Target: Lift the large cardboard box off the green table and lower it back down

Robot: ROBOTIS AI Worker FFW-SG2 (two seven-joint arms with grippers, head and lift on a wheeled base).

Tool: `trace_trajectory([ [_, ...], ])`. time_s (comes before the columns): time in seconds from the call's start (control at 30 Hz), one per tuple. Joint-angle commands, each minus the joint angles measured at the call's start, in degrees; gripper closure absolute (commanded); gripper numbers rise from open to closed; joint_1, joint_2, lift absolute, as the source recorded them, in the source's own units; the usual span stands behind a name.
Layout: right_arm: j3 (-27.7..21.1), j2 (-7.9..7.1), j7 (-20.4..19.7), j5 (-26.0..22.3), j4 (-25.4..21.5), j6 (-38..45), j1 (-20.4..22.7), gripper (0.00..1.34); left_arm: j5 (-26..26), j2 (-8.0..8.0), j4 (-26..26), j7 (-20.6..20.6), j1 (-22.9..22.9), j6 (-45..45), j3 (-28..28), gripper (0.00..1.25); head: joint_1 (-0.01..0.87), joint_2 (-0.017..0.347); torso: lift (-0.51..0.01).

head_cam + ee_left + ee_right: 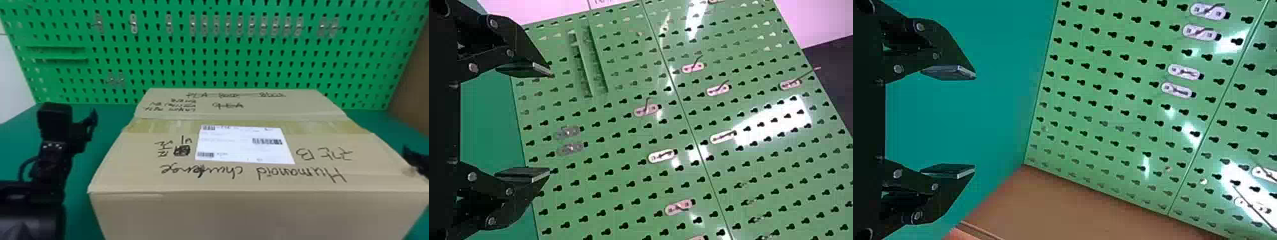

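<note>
Flanking the box [239,213], the left gripper [550,122] and right gripper [974,125] have fingers apart, nothing between them. The box lies between both finger pairs, seemingly on the table [108,124], probably because its width calls for two-sided pressing, not pinching.

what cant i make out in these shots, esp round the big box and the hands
Base of the large brown cardboard box, head view: cut off by the bottom edge, so contact with the green table can't be told
Box contents, head view: hidden by its closed top
Small print on the white paper label, head view: too small
Rest of the right black two-fingered hand, head view: cut off by the right edge
</note>
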Motion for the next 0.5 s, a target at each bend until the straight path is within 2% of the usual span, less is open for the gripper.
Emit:
trace_trajectory([
  [0.0, 0.1, 0.01, 0.0, 0.0, -0.2, 0.0, -0.1, 0.58, -0.1, 0.00, -0.1, 0.0, 0.0, 0.0, -0.1, 0.52, 0.508, 0.051, -0.211],
  [0.47, 0.1, 0.18, 0.0, -0.2, -0.2, 0.1, 0.0, 0.53, -0.1, 0.00, -0.1, 0.0, -0.2, 0.0, -0.2, 0.52, 0.508, 0.051, -0.211],
])
